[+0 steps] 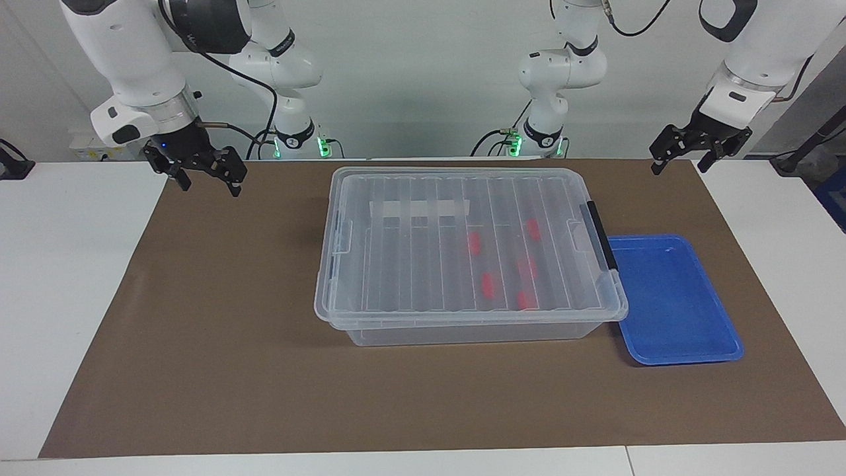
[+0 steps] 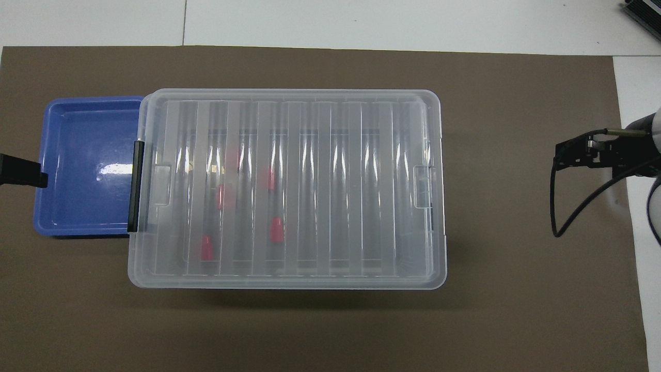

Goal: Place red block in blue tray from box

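The box (image 1: 462,334) (image 2: 289,281) is a clear bin in the middle of the brown mat, with its ribbed lid on. A black latch (image 1: 600,238) sits on its side toward the left arm's end. Several red blocks (image 1: 488,284) (image 2: 277,230) show blurred through the lid, in the half toward the blue tray. The blue tray (image 1: 674,297) (image 2: 88,170) lies beside the box at the left arm's end and holds nothing. My left gripper (image 1: 681,165) (image 2: 20,171) hangs open and holds nothing over the mat's edge. My right gripper (image 1: 210,185) (image 2: 583,152) hangs open, holding nothing, over the mat's edge at the right arm's end.
The brown mat (image 1: 231,330) covers most of the white table (image 1: 73,297). A pale strip (image 1: 420,209) shows on the box lid. A black cable (image 2: 568,217) loops from the right arm's wrist.
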